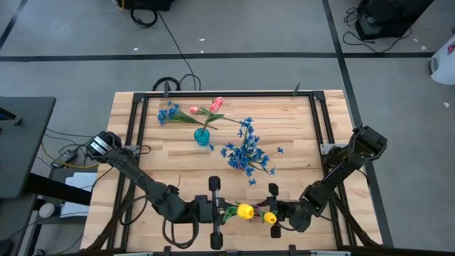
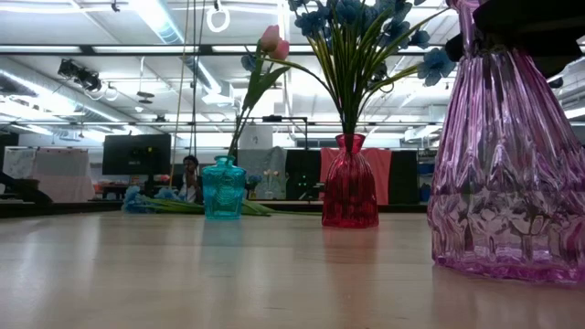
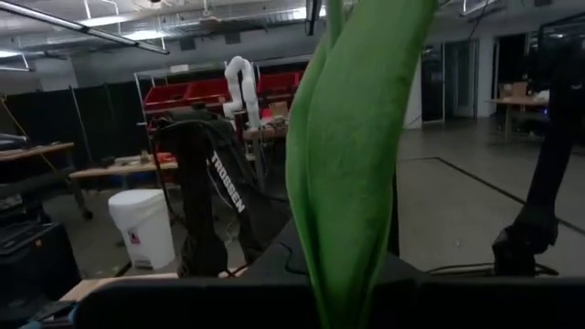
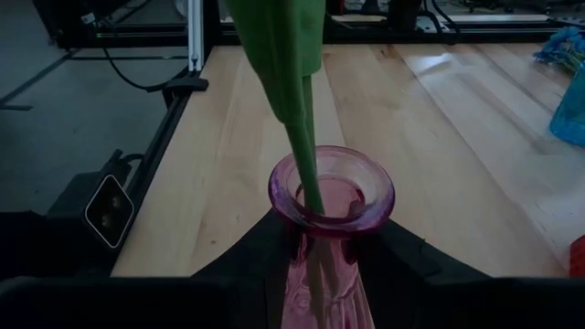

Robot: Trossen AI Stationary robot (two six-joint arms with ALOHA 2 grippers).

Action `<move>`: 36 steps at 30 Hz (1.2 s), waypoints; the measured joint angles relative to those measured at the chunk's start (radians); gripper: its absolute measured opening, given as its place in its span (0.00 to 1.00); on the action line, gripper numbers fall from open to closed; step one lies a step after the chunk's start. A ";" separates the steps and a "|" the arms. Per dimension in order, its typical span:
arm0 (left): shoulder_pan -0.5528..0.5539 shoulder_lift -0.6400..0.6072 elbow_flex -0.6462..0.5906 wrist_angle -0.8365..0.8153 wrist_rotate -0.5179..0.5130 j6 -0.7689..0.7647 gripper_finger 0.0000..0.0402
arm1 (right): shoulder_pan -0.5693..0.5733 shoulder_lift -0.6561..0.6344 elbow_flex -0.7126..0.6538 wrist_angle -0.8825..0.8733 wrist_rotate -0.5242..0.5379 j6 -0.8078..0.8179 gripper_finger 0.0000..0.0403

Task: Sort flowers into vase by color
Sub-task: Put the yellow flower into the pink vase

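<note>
A pink-purple glass vase [image 2: 503,155] stands at the table's near edge with my right gripper [image 4: 331,233] holding it. A green stem [image 4: 306,155] reaches down into its mouth [image 4: 370,196]. Two yellow tulips [image 1: 245,211] [image 1: 270,218] show between the grippers. My left gripper [image 1: 220,211] comes level from the left and is shut on a tulip's green leaf [image 3: 352,164]. A teal vase [image 1: 202,137] holds pink tulips [image 1: 216,104]. A red vase [image 2: 349,183] holds blue flowers [image 1: 247,153]. My left gripper has the green leaf and stem [image 3: 334,292] of a yellow tulip pinched between its two fingers; the leaf rises out of the fingers. The fingers come about level from the table's left. My right gripper holds the purple vase by its neck [image 4: 320,274], just under the rim, one finger on either side. The fingers come from the table's right, slanting slightly down. The vase is upright, its base [image 2: 503,265] on the table.
A blue spray [image 1: 168,114] lies on the table at the far left, beside the teal vase. A black frame rail [image 1: 213,94] runs round the wooden table. Bare wood lies between the far vases and the grippers.
</note>
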 joint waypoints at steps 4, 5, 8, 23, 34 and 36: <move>0.006 0.001 0.000 0.097 0.074 -0.010 0.02 | -0.005 0.000 0.000 0.009 0.001 0.004 0.30; 0.007 0.001 0.000 0.124 0.115 -0.015 0.02 | -0.008 0.000 0.000 0.009 0.004 0.005 0.30; 0.007 0.022 0.000 0.221 0.195 -0.007 0.02 | -0.029 0.000 0.000 0.009 0.009 0.024 0.30; 0.001 0.234 0.000 0.576 0.187 0.309 0.01 | -0.072 -0.001 0.000 0.050 0.053 0.073 0.30; 0.027 0.238 0.000 0.551 0.188 0.400 0.01 | -0.072 0.006 0.000 0.044 0.017 0.069 0.30; 0.034 0.238 0.000 0.534 0.192 0.401 0.01 | -0.072 0.006 0.000 0.045 0.006 0.069 0.30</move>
